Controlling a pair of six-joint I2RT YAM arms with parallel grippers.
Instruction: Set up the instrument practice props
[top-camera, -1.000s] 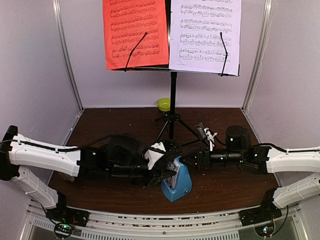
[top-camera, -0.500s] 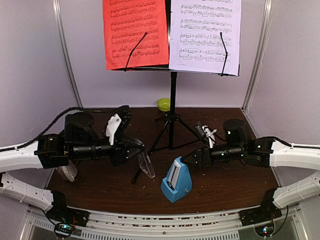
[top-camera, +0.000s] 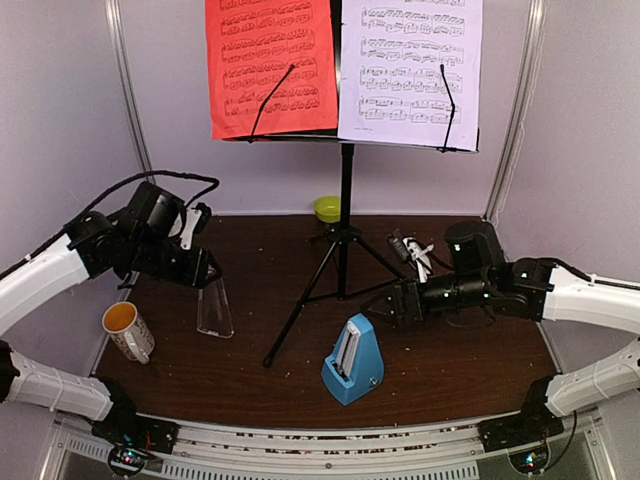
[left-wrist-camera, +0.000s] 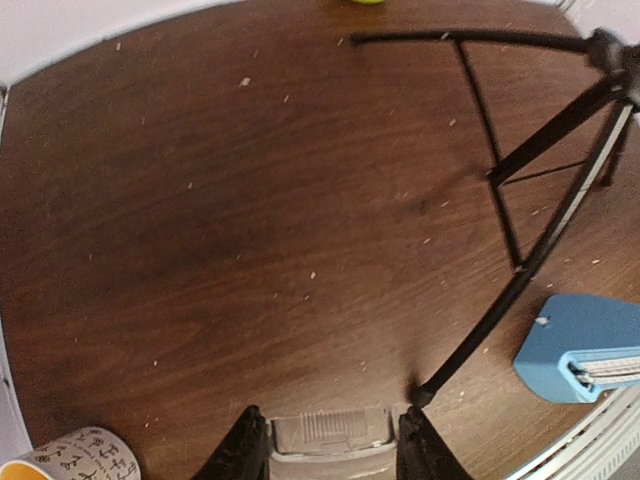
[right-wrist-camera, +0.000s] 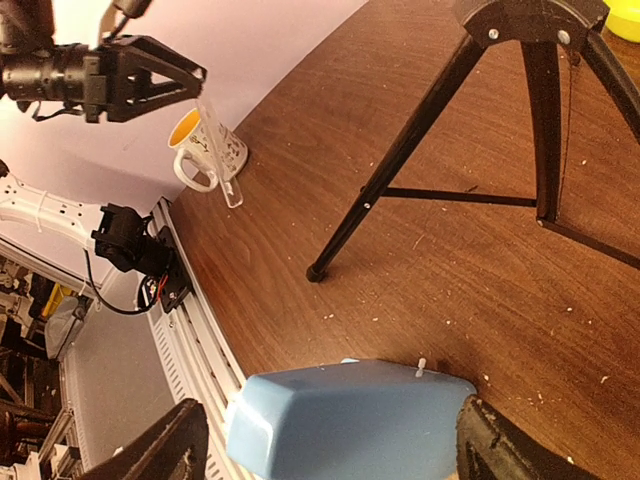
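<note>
The black music stand (top-camera: 346, 200) stands at the back centre. It carries a red sheet (top-camera: 270, 70) and a white sheet (top-camera: 410, 70). The blue metronome (top-camera: 352, 362) stands uncovered at the front centre. My left gripper (top-camera: 205, 280) is at the left, shut on the clear cover (top-camera: 214, 308), which hangs down close to the table. The left wrist view shows the cover (left-wrist-camera: 333, 432) clamped between my fingers (left-wrist-camera: 245, 450). My right gripper (top-camera: 392, 312) is open, just right of and behind the metronome (right-wrist-camera: 345, 415), not touching it.
A white mug (top-camera: 127, 330) with a yellow inside stands at the front left, close to the cover. A lime-green bowl (top-camera: 327, 208) sits at the back behind the stand. The tripod legs (top-camera: 300, 310) spread across the middle of the table (top-camera: 460, 360).
My left gripper has carried the clear cover off the metronome and swung left to beside the mug. My right gripper has drawn back a little from the metronome.
</note>
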